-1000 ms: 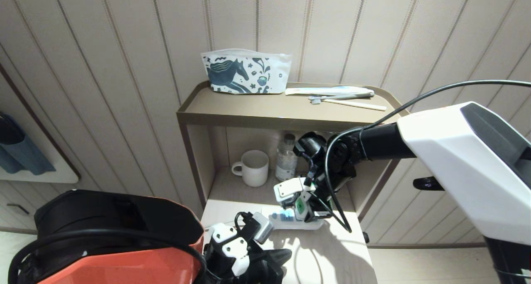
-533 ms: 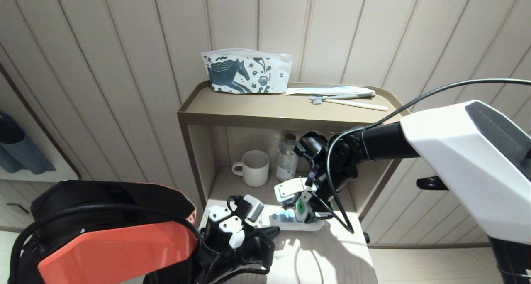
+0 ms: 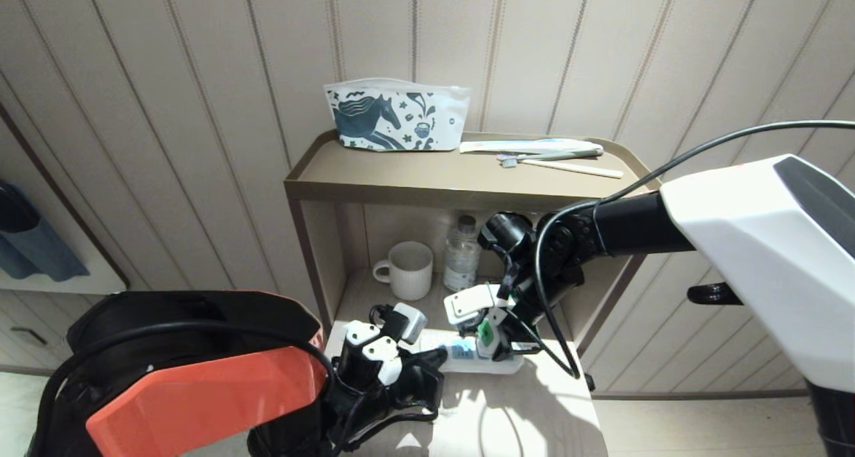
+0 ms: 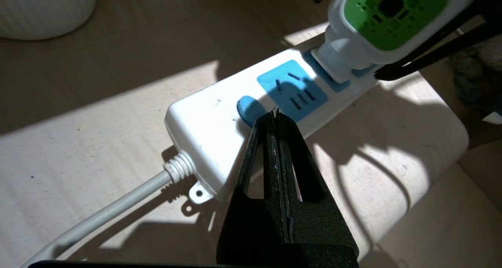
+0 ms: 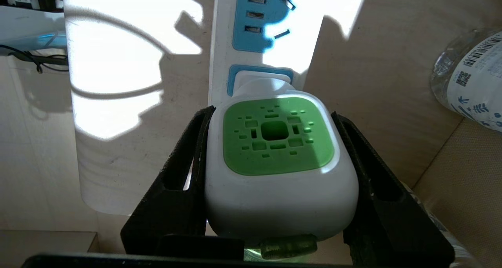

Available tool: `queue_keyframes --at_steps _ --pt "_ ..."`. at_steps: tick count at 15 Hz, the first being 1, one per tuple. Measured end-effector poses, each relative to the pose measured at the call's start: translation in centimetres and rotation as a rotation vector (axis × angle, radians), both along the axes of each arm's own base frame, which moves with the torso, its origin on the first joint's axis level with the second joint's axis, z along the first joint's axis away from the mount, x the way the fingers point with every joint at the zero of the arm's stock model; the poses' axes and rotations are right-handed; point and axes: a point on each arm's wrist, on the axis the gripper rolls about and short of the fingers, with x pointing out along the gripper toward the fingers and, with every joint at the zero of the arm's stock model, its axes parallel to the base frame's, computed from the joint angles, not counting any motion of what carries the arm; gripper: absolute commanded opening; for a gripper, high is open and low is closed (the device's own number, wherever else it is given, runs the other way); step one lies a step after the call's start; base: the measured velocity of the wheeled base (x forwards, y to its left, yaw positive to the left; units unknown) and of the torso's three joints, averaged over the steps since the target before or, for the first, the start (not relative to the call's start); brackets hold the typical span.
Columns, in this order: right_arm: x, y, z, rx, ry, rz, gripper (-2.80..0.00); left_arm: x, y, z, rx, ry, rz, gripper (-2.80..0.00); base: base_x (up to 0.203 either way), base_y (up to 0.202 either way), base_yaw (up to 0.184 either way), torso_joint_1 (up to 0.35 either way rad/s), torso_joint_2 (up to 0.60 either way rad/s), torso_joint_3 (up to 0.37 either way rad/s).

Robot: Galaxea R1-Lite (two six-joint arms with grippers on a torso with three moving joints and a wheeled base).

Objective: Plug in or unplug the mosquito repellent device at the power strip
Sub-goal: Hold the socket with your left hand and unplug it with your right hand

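Note:
The white power strip (image 3: 475, 363) lies on the lower shelf of a small stand, its cord (image 4: 98, 217) trailing off one end. The mosquito repellent device (image 5: 278, 162), white with a green vented top, stands with its plug in a blue socket face of the power strip (image 5: 221, 44). My right gripper (image 5: 272, 112) is shut on the device's two sides. My left gripper (image 4: 274, 113) is shut and empty, its tips just over the power strip (image 4: 204, 131) by the blue button (image 4: 247, 109). In the head view the left gripper (image 3: 435, 355) sits beside the right gripper (image 3: 491, 329).
A white mug (image 3: 407, 270) and a clear water bottle (image 3: 461, 253) stand at the back of the lower shelf. The stand's side walls (image 3: 314, 256) close it in. On top lie a printed pouch (image 3: 395, 115) and a toothbrush (image 3: 554, 156).
My left arm has pushed forward, bringing its shut gripper to the strip's button end. The right gripper has kept its hold on the device, almost still.

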Motion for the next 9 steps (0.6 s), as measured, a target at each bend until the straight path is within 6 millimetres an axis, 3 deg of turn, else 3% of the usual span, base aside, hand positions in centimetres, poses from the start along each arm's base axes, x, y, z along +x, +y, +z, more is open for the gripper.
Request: queue_keyframes --at_steps 9 --pt "-1.3 -0.3 0.8 0.020 0.019 0.017 -2.80 0.7 0.4 -0.9 0.031 -0.015 0.024 -2.80 0.000 0.000 0.000 0.000 0.00 0.000"
